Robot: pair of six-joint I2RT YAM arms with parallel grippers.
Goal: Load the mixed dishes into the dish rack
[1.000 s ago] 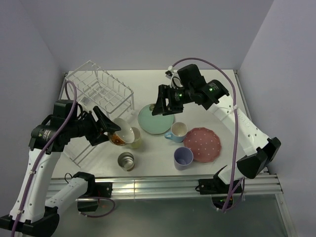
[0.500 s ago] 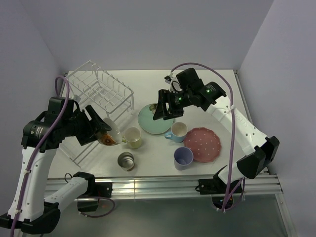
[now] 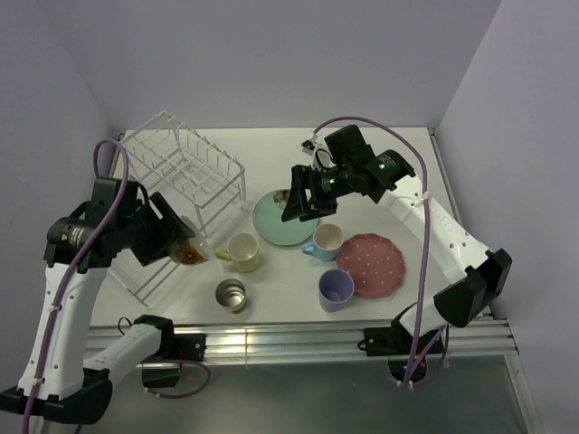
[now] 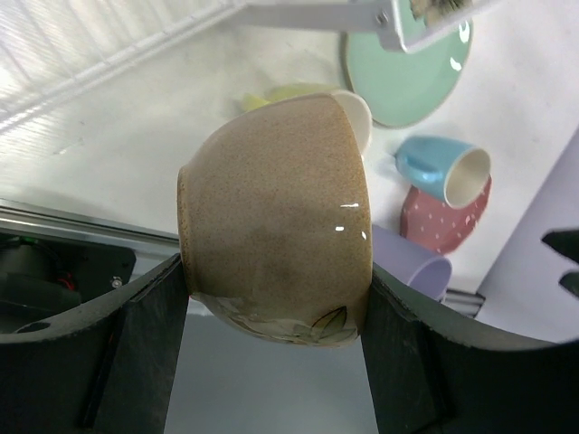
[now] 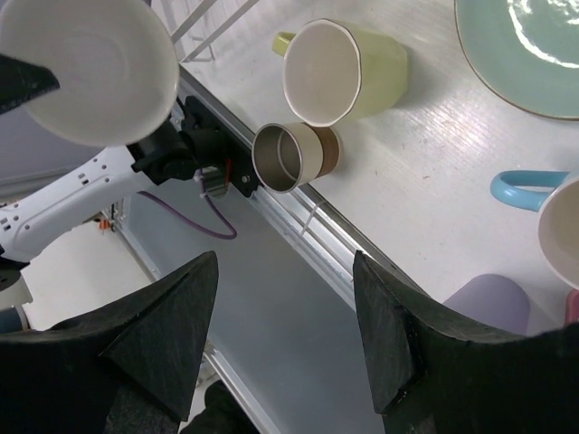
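My left gripper [image 3: 184, 247] is shut on the cream bowl [image 3: 188, 253], which is tipped on its side and held off the table over the near edge of the white dish rack [image 3: 185, 163]. In the left wrist view both fingers press the bowl [image 4: 276, 212] at its sides. My right gripper [image 3: 301, 197] hangs open and empty above the mint-green plate [image 3: 280, 221]. On the table stand the yellow mug [image 3: 242, 251], the metal cup [image 3: 231, 295], the light blue mug [image 3: 326, 240], the lavender cup [image 3: 336, 289] and the pink dotted plate [image 3: 373, 264].
The rack's raised slotted tier [image 3: 167, 149] stands at the back left, its lower flat tray [image 3: 145, 276] reaching toward the front. The right wrist view shows the yellow mug [image 5: 339, 68], metal cup [image 5: 294, 155] and the table's metal front rail [image 5: 298, 226].
My left arm has carried the bowl leftward, away from the yellow mug and toward the rack's lower tray. The right arm has barely shifted above the green plate.
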